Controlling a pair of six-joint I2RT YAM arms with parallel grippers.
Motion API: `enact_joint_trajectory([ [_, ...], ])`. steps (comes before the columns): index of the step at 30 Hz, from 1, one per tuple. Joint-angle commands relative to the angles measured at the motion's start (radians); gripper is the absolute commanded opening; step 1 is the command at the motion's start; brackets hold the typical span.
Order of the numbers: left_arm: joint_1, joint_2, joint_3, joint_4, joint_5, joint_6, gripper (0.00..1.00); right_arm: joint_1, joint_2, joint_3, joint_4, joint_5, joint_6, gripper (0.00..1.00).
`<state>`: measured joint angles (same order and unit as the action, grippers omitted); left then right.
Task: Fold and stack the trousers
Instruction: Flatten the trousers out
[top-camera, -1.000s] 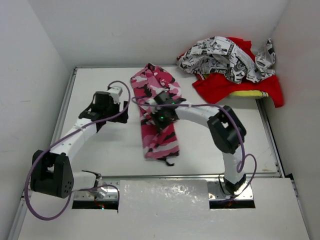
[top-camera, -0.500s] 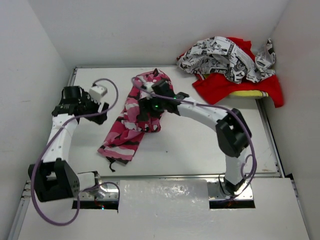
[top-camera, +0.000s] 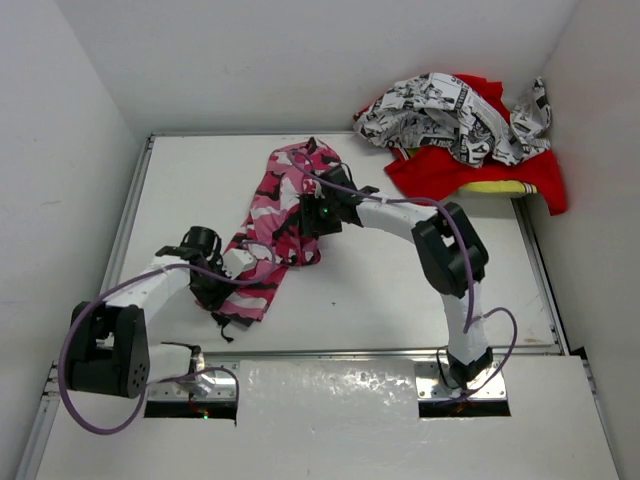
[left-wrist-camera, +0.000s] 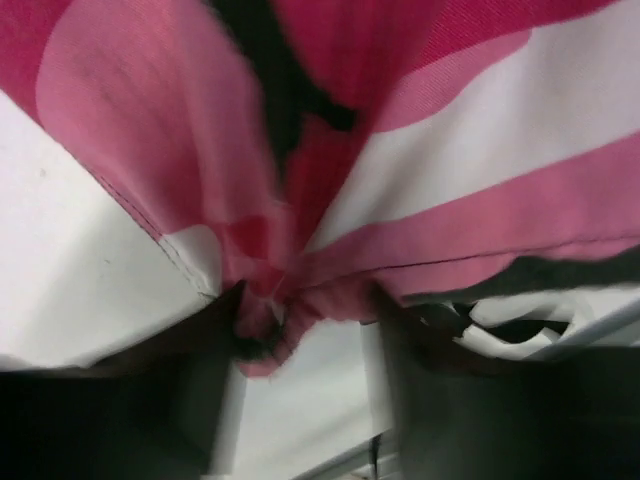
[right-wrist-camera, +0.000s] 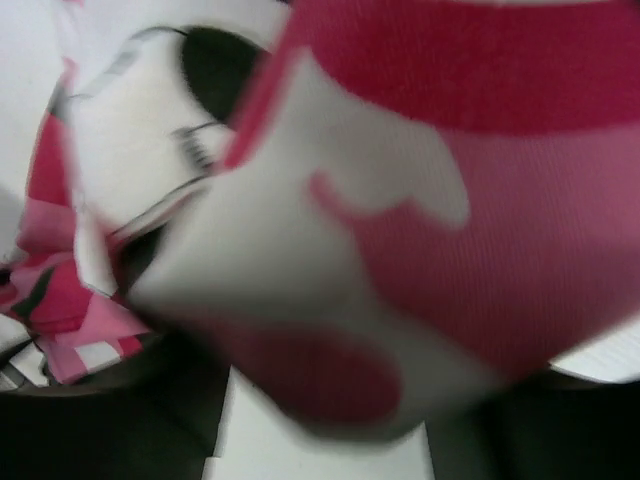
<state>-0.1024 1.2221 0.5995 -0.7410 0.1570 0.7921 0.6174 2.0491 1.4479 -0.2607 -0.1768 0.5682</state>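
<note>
The pink camouflage trousers (top-camera: 283, 215) lie in a long diagonal strip from the back middle of the table to the near left. My left gripper (top-camera: 228, 278) is at their near end. In the left wrist view the hem (left-wrist-camera: 262, 335) is gathered into puckers between the two dark fingers (left-wrist-camera: 205, 350), so the left gripper (left-wrist-camera: 305, 320) is closing on the trousers. My right gripper (top-camera: 303, 215) rests on the upper half of the strip. In the blurred right wrist view its fingers (right-wrist-camera: 170, 400) stand wide apart with the trousers (right-wrist-camera: 470, 240) draped across them.
A heap of black-and-white printed cloth (top-camera: 450, 115) lies on red cloth (top-camera: 470, 175) at the back right corner, with something yellow (top-camera: 500, 186) under it. White walls close in the table (top-camera: 400, 290) on the left, back and right.
The trousers' near end has swung left, turning the strip diagonal. My left arm came from farther back down onto that end and is closing. My right gripper opened its grip on the cloth.
</note>
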Motion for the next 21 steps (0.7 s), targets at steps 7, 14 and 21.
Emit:
enact_joint_trajectory([
  [7, 0.191, -0.007, 0.242, 0.089, -0.162, -0.067, 0.0, -0.154, -0.128, -0.136, 0.156, -0.044, 0.143, 0.0],
  [14, 0.351, -0.015, 0.483, 0.144, -0.287, 0.013, 0.0, -0.476, -0.452, -0.268, -0.073, -0.021, -0.095, 0.0],
  [21, 0.447, 0.043, 0.632, 0.227, -0.358, -0.016, 0.0, -0.703, -0.52, -0.157, -0.457, 0.058, -0.347, 0.0],
])
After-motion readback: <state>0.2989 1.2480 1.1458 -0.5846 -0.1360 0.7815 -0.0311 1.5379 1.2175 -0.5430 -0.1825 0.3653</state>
